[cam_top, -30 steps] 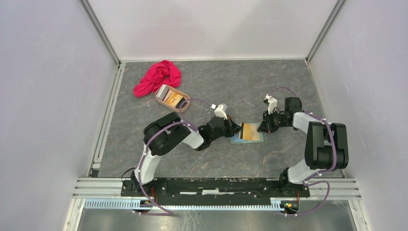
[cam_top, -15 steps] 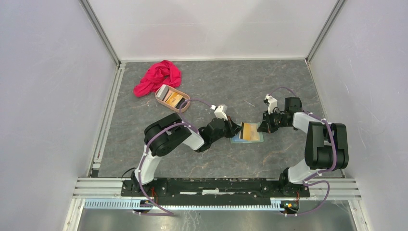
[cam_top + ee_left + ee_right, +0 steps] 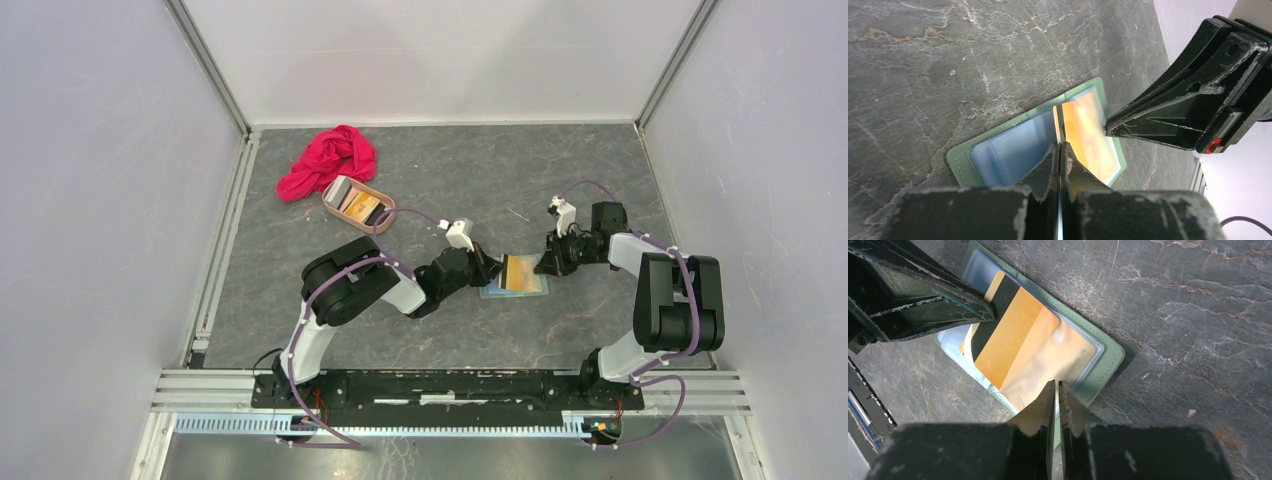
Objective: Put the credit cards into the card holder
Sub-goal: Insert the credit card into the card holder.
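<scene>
Left gripper: clamped tight on the edge of the orange-gold card | right gripper: jaws seen nearly together, tips at the rim of the card holder, grip cannot be told | card holder: laid open between both grippers | orange-gold card: partly slid under its clear pocket, just ahead of the left fingertips

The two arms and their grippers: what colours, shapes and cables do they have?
The left arm and right arm have black joint housings and white links, with purple cable looped outside. A small white block sits on each wrist. The left gripper and right gripper have black, wedge-shaped, scuffed fingers.
</scene>
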Robot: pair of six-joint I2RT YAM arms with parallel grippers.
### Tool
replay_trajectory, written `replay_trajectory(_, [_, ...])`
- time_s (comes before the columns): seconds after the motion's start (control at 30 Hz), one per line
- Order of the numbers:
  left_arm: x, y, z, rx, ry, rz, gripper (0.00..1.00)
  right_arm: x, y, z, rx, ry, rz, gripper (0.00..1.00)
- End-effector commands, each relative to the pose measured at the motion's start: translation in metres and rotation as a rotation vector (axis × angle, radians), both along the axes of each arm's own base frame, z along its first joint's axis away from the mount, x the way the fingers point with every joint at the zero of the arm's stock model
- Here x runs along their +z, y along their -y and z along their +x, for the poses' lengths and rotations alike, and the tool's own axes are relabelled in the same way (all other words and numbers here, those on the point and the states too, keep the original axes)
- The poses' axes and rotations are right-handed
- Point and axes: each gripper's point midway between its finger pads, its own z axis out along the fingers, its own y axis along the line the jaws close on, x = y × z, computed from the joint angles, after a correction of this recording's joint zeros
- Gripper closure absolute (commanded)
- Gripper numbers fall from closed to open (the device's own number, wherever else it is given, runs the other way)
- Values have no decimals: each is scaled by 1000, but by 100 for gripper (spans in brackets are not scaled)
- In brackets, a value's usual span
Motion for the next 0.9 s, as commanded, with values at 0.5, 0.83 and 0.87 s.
replay_trajectory(0.5, [-11,-2,-11,6,-53,-4,90,42,-21,2,133,184,100,73])
replay_trajectory(0.83, [-6,3,-14,-31,-90,-5,74,16,-33,-9,197,67,56,85])
replay_trajectory(0.87, [-6,3,-14,-33,-95,-5,74,12,-32,-8,190,54,41,86])
